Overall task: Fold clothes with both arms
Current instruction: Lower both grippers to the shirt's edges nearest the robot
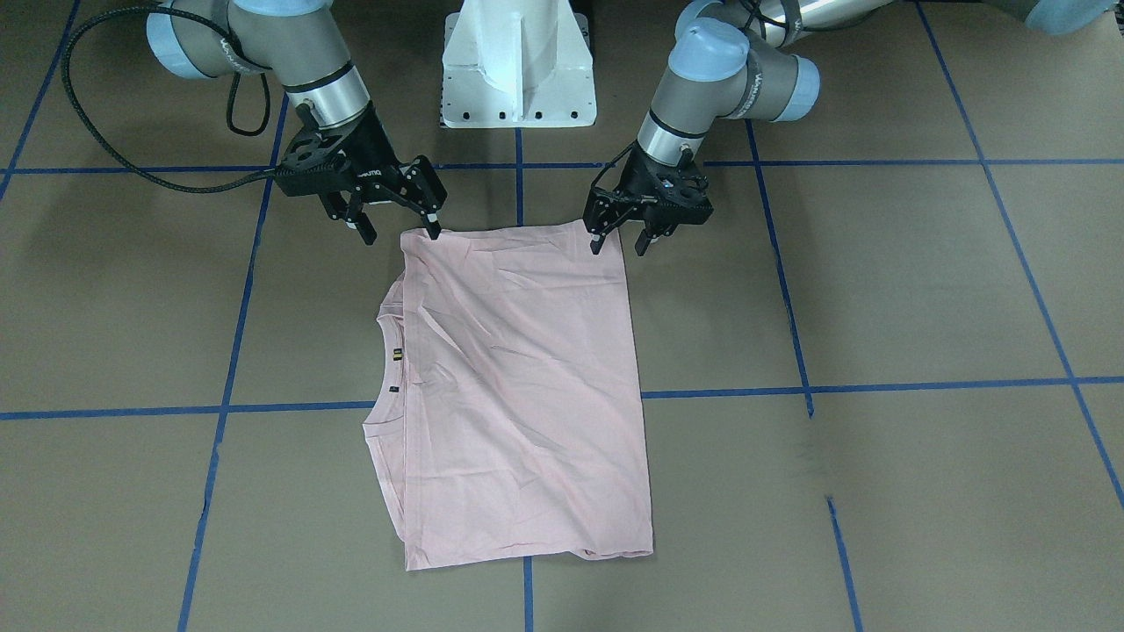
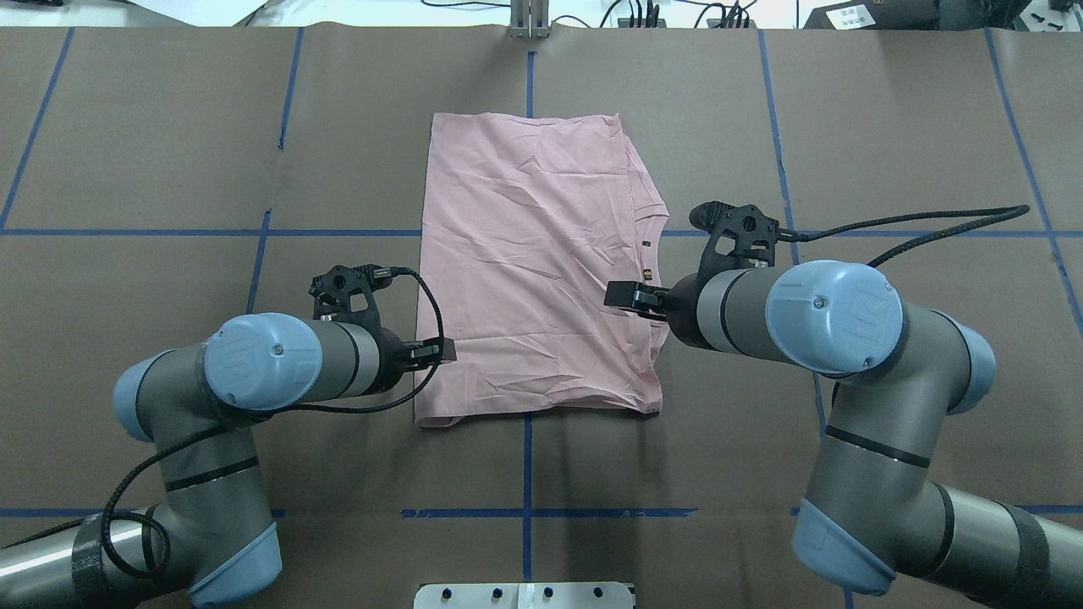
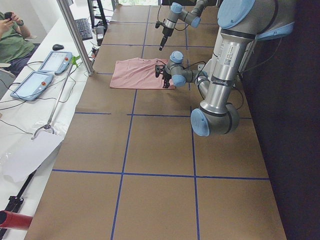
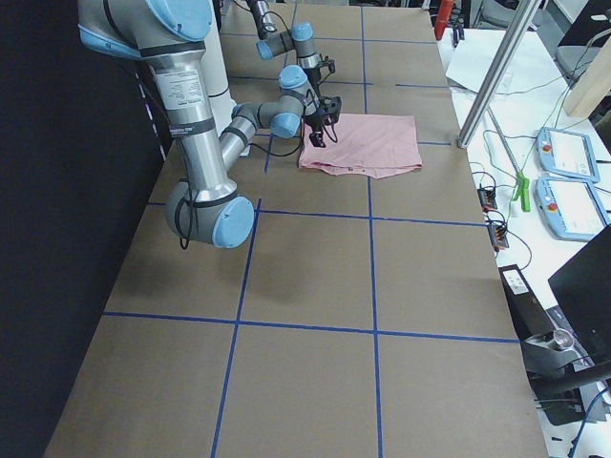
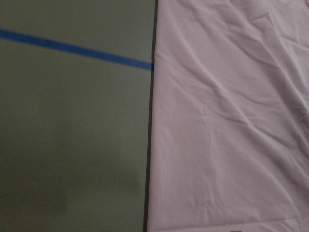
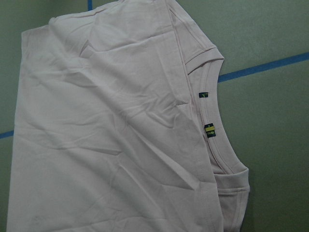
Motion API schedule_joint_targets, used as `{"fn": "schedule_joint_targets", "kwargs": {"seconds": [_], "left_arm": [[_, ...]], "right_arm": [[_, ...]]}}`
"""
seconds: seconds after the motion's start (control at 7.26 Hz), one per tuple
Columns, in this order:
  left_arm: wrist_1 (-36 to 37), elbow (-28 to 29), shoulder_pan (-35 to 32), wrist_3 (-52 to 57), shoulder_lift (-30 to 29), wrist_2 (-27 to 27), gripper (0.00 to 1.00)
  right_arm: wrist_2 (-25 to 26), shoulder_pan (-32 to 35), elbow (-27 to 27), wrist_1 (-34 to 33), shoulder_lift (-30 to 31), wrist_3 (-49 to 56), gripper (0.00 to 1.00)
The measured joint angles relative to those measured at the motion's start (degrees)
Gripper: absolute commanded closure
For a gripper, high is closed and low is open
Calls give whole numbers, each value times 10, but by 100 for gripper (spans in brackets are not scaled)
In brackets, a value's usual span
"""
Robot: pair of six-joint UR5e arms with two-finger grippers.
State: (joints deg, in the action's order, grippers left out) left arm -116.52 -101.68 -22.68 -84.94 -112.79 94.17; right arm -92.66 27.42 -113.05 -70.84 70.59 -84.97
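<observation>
The pale pink T-shirt (image 1: 518,386) lies flat on the brown table, folded into a tall rectangle with its plain side up. No print shows. Its ribbed collar (image 1: 391,351) with small tags points to my right side. The shirt also shows in the overhead view (image 2: 533,262), the left wrist view (image 5: 227,121) and the right wrist view (image 6: 106,135). My left gripper (image 1: 619,248) is open and empty just above the shirt's near corner. My right gripper (image 1: 401,235) is open and empty above the other near corner. In the overhead view both grippers show at the ends of the arms.
The white pedestal base (image 1: 518,70) stands behind the shirt's near edge. Blue tape lines (image 1: 878,386) cross the table. A metal pole (image 3: 75,35), tablets (image 3: 32,85) and a seated person (image 3: 12,40) are along the table's far side.
</observation>
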Motion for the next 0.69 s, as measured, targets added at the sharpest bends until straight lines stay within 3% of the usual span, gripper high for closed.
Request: {"fn": "schedule_joint_targets", "kwargs": {"seconds": [0.69], "left_arm": [[27,-1,21,4,-3,1,30]], "right_arm": [[0,0,1,0,1,0,0]]}}
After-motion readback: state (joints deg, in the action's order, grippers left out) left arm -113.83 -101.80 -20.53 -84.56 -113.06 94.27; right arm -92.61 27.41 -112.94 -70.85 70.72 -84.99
